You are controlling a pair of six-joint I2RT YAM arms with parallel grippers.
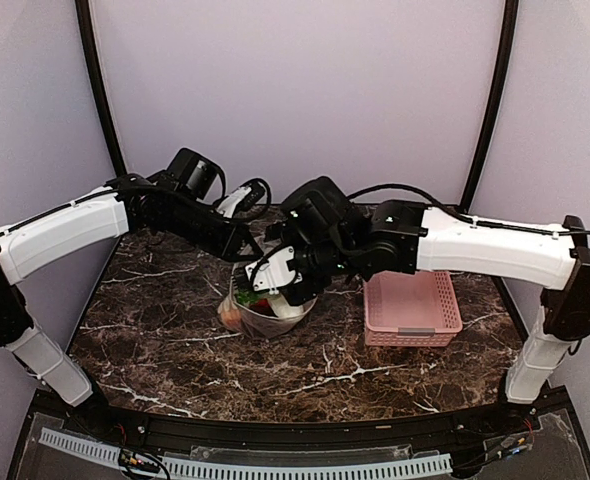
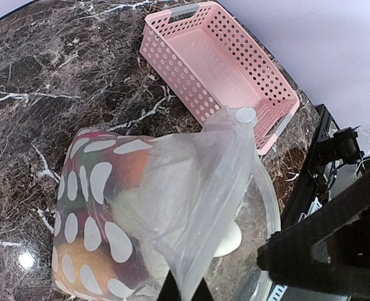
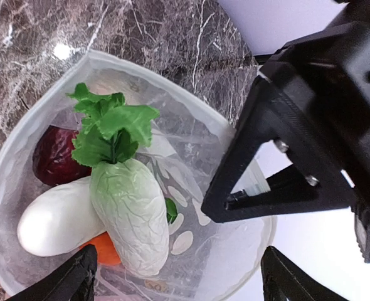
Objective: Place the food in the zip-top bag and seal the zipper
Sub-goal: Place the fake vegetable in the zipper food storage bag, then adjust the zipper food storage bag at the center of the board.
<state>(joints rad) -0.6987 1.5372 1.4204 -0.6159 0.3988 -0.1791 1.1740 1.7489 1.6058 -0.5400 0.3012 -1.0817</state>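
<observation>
- A clear zip-top bag printed with white dots (image 1: 265,318) (image 2: 103,213) stands mouth up on the dark marble worktop (image 1: 155,340), near the left side of the pink perforated plastic basket (image 1: 412,336) (image 2: 186,81).
- In the bag lie a white-green toy cabbage (image 3: 132,213), a white radish (image 3: 56,222), a dark maroon piece (image 3: 52,155) and an orange piece (image 3: 105,248).
- The left pincer (image 2: 184,290) is clamped on the bag's upper edge.
- The right pincer (image 3: 182,280) hangs over the mouth, jaws apart and empty.

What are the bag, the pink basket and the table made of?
Bag: thin clear plastic, glossy and crinkled, with white dots; food shows through. Basket: hard pink plastic, likely, matte, with moulded rows of holes. Table: looks like polished dark marble with white veins and a light glare; could be a printed top.
</observation>
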